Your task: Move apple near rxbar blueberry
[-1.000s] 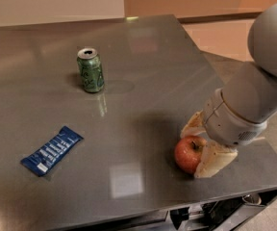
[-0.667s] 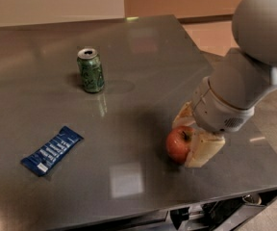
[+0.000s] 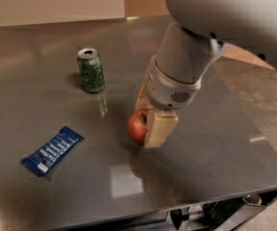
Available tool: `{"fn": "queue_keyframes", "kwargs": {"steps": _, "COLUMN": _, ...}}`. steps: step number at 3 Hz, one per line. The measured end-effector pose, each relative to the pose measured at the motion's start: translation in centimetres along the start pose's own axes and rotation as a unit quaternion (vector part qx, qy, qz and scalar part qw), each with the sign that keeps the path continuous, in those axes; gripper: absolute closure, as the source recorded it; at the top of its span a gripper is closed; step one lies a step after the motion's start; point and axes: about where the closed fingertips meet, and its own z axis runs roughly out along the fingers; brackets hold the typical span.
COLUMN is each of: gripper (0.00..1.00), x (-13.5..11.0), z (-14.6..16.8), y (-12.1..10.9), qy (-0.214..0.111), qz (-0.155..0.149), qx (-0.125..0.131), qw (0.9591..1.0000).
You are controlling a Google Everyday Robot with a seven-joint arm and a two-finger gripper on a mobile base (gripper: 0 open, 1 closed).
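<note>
One round red apple (image 3: 135, 128) | one dark-blue wrapped bar (image 3: 52, 150) | one green can (image 3: 91, 70) | gripper (image 3: 149, 119) over worktop (image 3: 210, 172), jaws gripping apple, now nearer bar

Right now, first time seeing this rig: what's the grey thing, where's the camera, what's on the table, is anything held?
The big grey shape is a robot arm ending in a two-finger gripper, over the middle of the table. One camera looks down on it; its mount is not on record. The gripper's pale fingers are shut on a red apple. A green soda can stands upright, back left. A blue rxbar blueberry lies flat, front left, apart from both; the apple should end near it.
</note>
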Motion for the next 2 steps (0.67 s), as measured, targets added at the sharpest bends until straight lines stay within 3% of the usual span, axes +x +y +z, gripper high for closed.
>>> {"fn": "queue_keyframes", "kwargs": {"steps": 1, "gripper": 1.00, "x": -3.1, "z": 1.0, "y": -1.4, "qy": -0.004, "qz": -0.011, "qx": -0.007, "qw": 0.9999}}
{"fn": "queue_keyframes", "kwargs": {"steps": 2, "gripper": 1.00, "x": -6.5, "z": 2.2, "y": -1.3, "qy": -0.011, "qz": -0.032, "qx": -0.015, "qw": 0.9993}}
